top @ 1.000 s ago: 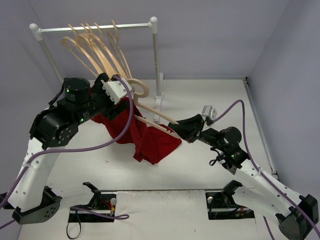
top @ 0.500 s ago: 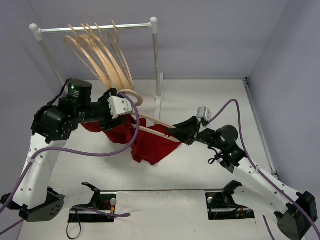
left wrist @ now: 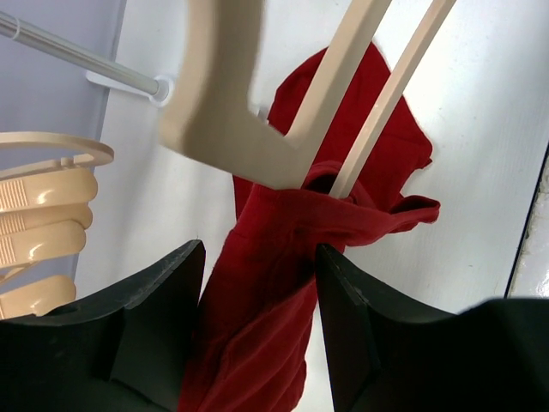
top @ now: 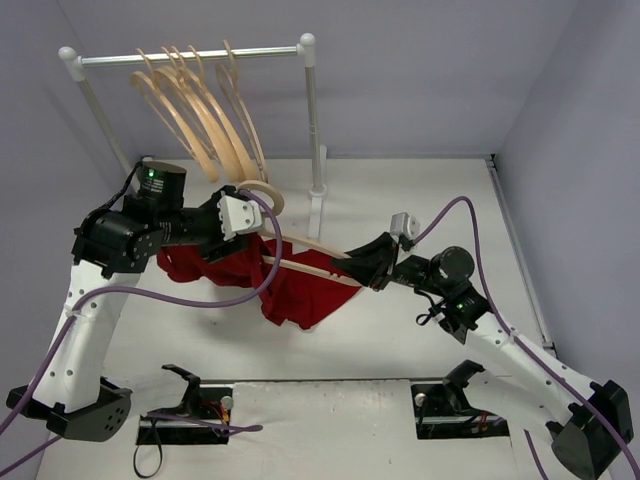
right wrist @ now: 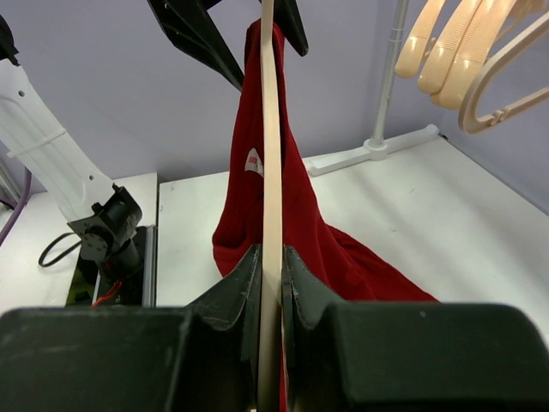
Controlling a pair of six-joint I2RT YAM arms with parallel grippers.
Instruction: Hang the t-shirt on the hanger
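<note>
The dark-red t-shirt (top: 300, 290) hangs bunched on one end of a pale wooden hanger (top: 300, 250), its lower part on the table. My right gripper (top: 352, 268) is shut on the hanger's other end; in the right wrist view (right wrist: 271, 253) the wood (right wrist: 268, 154) runs straight out between the jaws, the shirt (right wrist: 317, 249) draped behind it. My left gripper (top: 256, 228) is by the hanger's hook. In the left wrist view its jaws (left wrist: 260, 249) stand apart with red cloth (left wrist: 274, 283) running between them, and the hanger (left wrist: 257, 146) pokes out of the shirt.
The white-and-metal rail stand (top: 310, 120) stands at the back with several identical hangers (top: 195, 110) on it, close behind my left arm. They also show in the right wrist view (right wrist: 463, 51) and the left wrist view (left wrist: 43, 223). Walls close in at the back and right.
My left arm has swung down, carrying the shirt's top lower along the hanger towards the hook. The shirt now spreads further left. The right gripper moved slightly down with the hanger.
</note>
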